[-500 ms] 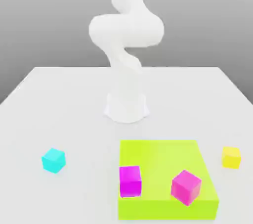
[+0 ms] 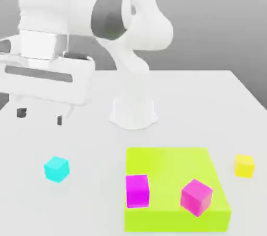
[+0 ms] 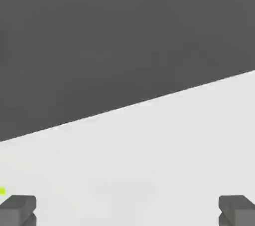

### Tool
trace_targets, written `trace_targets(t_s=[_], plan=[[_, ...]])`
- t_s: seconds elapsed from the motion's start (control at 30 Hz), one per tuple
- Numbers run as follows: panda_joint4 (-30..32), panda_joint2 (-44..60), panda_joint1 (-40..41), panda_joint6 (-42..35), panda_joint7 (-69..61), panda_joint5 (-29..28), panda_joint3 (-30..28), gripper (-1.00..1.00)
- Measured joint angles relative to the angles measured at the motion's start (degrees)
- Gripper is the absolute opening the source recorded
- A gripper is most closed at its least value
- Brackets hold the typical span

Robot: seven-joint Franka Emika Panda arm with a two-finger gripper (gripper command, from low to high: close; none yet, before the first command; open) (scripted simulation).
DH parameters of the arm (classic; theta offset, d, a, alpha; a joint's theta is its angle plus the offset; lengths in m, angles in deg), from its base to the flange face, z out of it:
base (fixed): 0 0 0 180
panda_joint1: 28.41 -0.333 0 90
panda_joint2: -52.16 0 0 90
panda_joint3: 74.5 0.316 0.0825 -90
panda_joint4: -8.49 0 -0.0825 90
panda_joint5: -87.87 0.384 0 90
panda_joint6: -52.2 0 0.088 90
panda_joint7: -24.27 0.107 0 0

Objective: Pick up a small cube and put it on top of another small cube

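Smooth white rounded arm with a dark grey joint, boxy white hand [image 2: 40, 116], dark fingertips [image 2: 21, 112].

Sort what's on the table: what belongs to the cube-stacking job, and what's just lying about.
For the job: cyan cube; open gripper above it.

Lying about, or possible bases: yellow cube; two magenta cubes on the lime slab.

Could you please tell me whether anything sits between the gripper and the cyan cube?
Nothing visible does. The gripper, fingers open, hangs above the bare table with the cyan cube below it; the lime platform lies aside.
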Motion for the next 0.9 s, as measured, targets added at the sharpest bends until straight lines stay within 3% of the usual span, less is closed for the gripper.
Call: trace_targets(t_s=[0.17,0.4,0.43,0.67,0.9], plan=[[6.0,10.7,4.0,7.0,-6.6,6.1,-2.8,0.0],[4.3,25.4,13.6,18.3,-15.9,18.0,9.1,0.0],[4.0,26.5,14.6,19.2,-16.2,18.4,10.2,-1.0],[4.1,26.3,14.6,19.0,-16.0,18.2,10.2,-1.0],[6.7,13.3,10.1,8.8,-7.6,7.2,3.7,-1.0]])
